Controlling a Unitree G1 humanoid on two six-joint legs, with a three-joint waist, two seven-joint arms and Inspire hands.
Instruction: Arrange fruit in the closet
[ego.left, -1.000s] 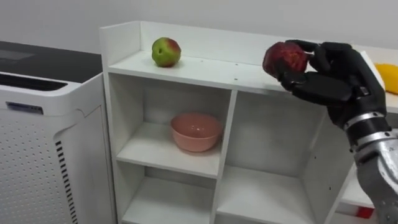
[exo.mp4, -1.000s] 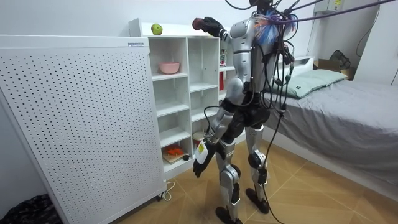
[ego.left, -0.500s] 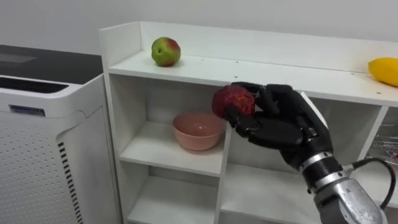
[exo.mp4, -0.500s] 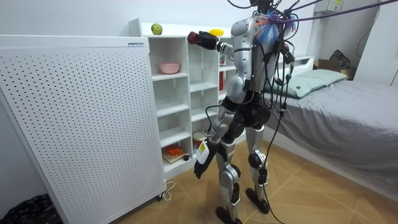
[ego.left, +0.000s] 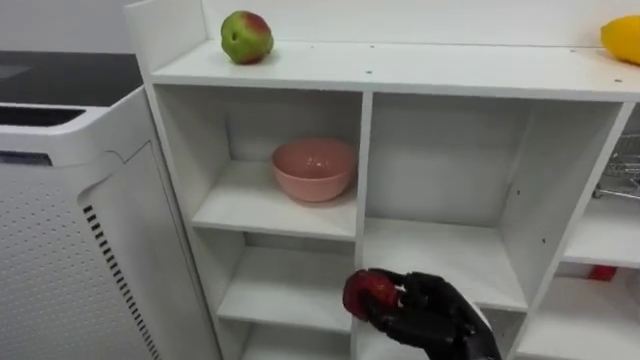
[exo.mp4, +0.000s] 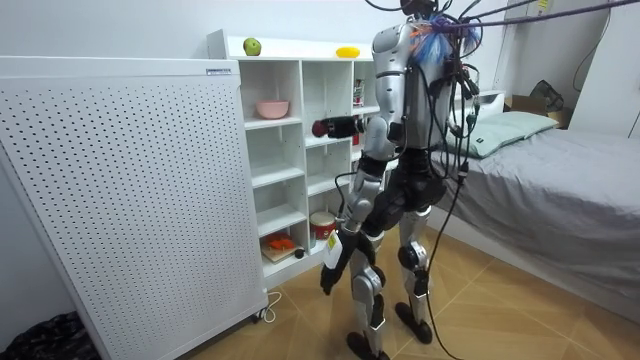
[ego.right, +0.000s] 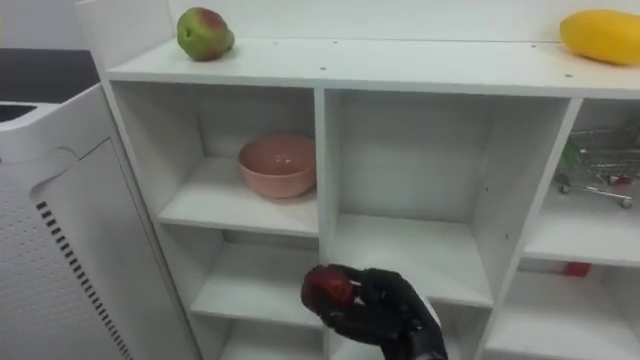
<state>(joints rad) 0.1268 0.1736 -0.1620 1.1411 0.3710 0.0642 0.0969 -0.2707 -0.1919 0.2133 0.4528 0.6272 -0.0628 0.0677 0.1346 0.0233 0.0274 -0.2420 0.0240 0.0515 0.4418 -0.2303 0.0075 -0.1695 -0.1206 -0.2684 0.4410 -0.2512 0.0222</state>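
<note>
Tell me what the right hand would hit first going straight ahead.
Probably the front edge of the upright divider: the right hand and its red apple sit right in line with it in both eye views, though depth is hard to judge.

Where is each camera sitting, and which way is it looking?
Left eye view: on the robot's head, looking forward and down at the white shelves; the right robot hand shows low down, curled round a red fruit.
Right eye view: beside it on the head, facing the same shelves, with the same hand and fruit.
Room view: standing in the room behind the robot, seeing its whole body, the shelves and a bed; the left robot hand hangs by its leg.
All three share the green apple and pink bowl.
</note>
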